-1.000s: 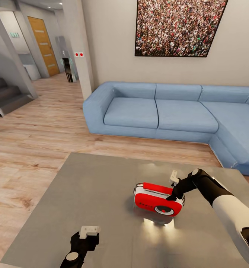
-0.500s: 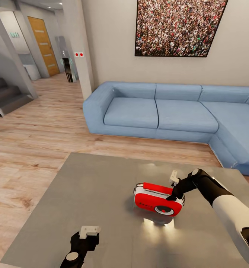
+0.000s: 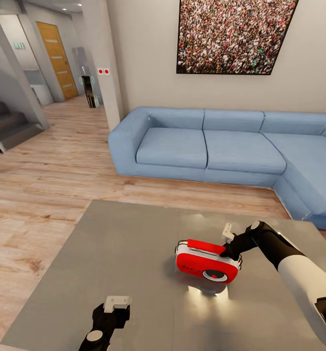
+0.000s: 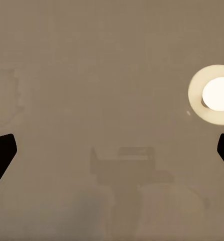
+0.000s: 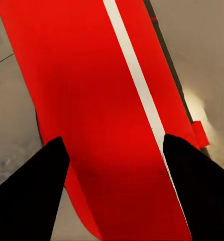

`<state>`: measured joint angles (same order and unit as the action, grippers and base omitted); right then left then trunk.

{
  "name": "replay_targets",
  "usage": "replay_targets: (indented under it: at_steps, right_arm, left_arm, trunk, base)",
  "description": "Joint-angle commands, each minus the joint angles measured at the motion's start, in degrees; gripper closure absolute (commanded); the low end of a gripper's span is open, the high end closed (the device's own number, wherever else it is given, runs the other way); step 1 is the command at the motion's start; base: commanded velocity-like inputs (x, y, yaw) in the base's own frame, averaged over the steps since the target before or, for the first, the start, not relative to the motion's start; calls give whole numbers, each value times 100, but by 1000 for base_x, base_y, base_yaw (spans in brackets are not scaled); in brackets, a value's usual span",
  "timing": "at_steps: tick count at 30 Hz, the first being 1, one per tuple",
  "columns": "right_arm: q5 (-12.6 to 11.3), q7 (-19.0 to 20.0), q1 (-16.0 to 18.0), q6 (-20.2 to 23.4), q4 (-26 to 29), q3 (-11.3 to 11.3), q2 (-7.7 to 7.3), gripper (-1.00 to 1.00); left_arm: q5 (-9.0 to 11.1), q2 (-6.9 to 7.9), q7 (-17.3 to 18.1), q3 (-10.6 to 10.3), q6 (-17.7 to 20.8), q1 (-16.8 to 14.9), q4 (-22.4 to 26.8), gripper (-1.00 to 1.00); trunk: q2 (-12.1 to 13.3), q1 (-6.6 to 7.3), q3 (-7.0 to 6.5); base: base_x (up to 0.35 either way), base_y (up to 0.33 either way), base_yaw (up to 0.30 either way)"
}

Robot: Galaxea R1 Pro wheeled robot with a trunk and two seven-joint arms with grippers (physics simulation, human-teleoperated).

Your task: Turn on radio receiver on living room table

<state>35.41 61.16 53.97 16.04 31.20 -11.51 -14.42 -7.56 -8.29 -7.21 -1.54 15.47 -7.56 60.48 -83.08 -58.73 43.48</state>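
The radio receiver is gripped from above by the closed right end effector; excess force may slide it across the glossy table.

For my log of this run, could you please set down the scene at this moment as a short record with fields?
place: living room, blue sofa under a crowd picture
table: grey glossy table
radio: red radio receiver lying on the table, dial facing the robot
right pincer: right pincer closed on the radio, fingers on either side of the radio's top end
left pincer: left pincer open, above bare tabletop, apart from the radio
reflection: lamp glare on the tabletop
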Motion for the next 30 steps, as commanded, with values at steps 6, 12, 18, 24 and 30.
replay_targets:
  at_steps: [6,12,18,24,30]
  right_arm:
    - [-5,10,0,3,0,0,0,100]
    - [-8,3,0,4,0,0,0,100]
    - [-8,1,0,4,0,5,0,100]
    - [1,1,0,4,0,1,0,100]
    - [1,1,0,4,0,1,0,100]
  left_arm:
    - [0,-5,-1,-2,0,0,2,-100]
    - [0,-5,0,-1,0,-1,-1,-100]
    - [0,-5,0,-2,0,0,1,-100]
    - [8,-30,-8,5,15,0,8,-100]
    - [9,-40,-2,5,17,0,8,-100]
  trunk:
    - [0,0,0]
    - [0,0,0]
    - [0,0,0]
    - [0,0,0]
    - [0,0,0]
  base:
    - [0,0,0]
    - [0,0,0]
    - [0,0,0]
    - [0,0,0]
    - [0,0,0]
